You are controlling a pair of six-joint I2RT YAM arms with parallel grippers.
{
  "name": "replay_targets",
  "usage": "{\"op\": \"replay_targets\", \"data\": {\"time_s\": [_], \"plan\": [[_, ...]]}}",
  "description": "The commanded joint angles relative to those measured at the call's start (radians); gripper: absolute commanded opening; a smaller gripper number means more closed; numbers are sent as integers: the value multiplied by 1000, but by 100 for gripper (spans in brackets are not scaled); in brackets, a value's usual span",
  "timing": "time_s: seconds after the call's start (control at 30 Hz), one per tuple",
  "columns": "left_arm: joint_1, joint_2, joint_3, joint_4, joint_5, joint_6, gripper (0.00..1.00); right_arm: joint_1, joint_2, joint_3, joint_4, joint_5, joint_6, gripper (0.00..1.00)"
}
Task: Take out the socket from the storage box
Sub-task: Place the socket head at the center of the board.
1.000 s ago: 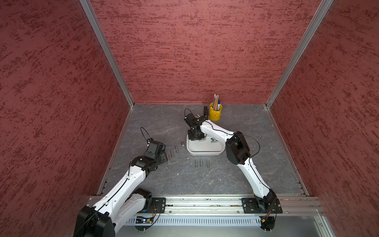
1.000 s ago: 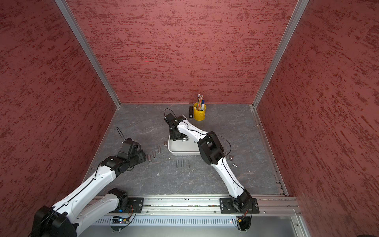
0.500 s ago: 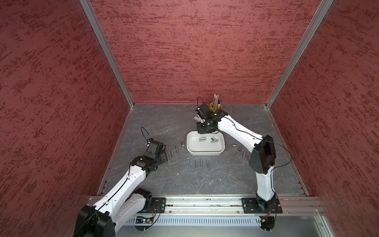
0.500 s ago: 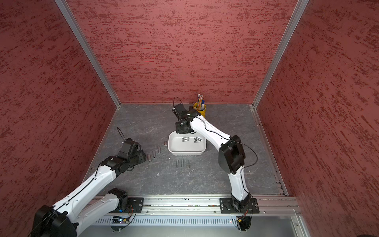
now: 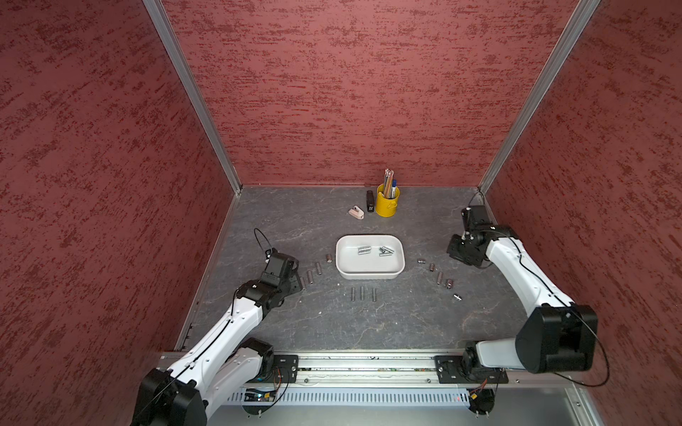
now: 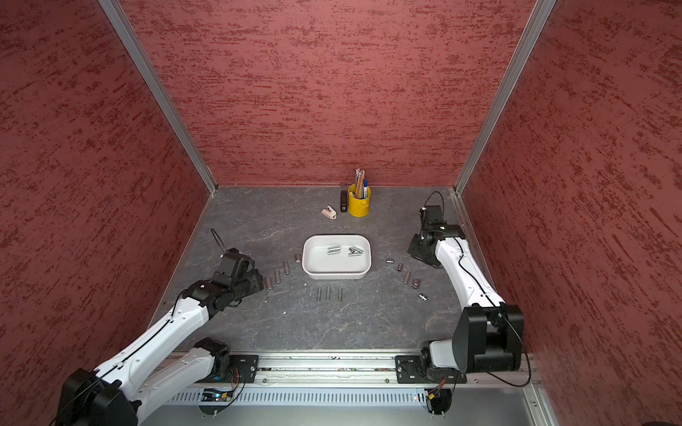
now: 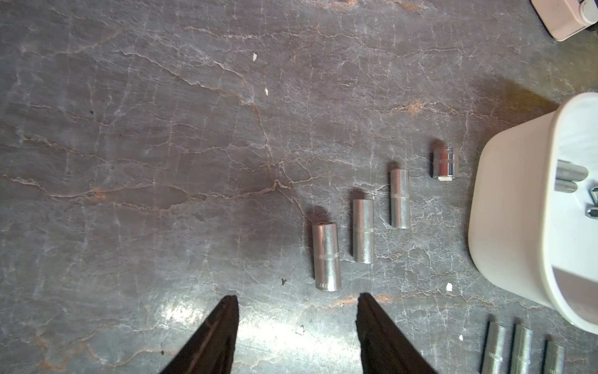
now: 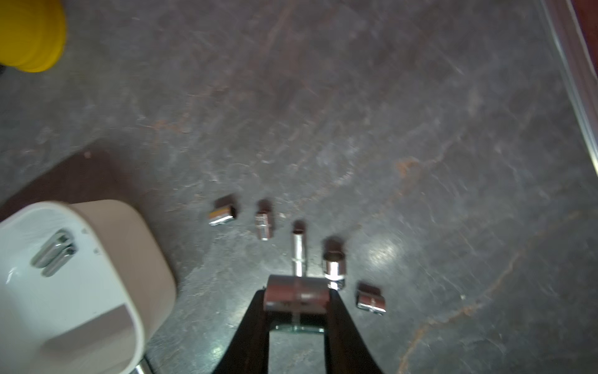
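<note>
**Item:** socket (image 8: 284, 293).

**Location:** It was clamped crosswise between the tips of the right gripper (image 8: 297, 299). It was outside the storage box (image 5: 370, 274), over the right-hand row (image 5: 439, 277) of loose sockets lying on the table (image 5: 332, 324) between the box and the right wall.

**Handling, as judged:** The step in hand was the set-down.
- It called for a free patch of table beside the row, not the spot straight below. There a thin socket (image 8: 298, 249) and an upright one (image 8: 335, 264) sat close to the fingers.
- The barrel was best lowered until it met the surface before the jaws let go, since a round chrome piece released from height would likely roll into its neighbours.
- Laying it parallel to the others would have kept the row in order.

**Description:** A short, stout, polished metal cylinder, tinted red-brown by reflection of the walls. A faint band ran round its middle. The wrist view was blurred, so this was probably knurling. Its two ends bore against the fingertips.

**Box:** White and shallow with rounded corners, seen in both top views. A pair of sockets (image 5: 364, 250) and a crossed cluster (image 5: 385, 251) lay inside.

**Left gripper** (image 7: 296, 299): Jaws moderately apart and empty, low over the table just beside the left-hand row (image 7: 362, 230).

**Also present:** A front row (image 5: 362, 294) of three sockets before the box, and a yellow pen cup (image 5: 386, 204) near the back wall, well apart from the work.
</note>
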Motion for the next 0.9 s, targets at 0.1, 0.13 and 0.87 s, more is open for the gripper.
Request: {"op": "replay_targets", "data": {"time_s": [0.1,0.13,0.87], "plan": [[-9,-24,-13,33,-7,12,61,-153,-24,-138,79,-44,16,17],[-10,-24,-13,34,-6,13,61,-170,-23,-152,82,-47,17,17],[-15,10,-2,38,20,28,62,-221,67,-290,152,18,67,23]]}}
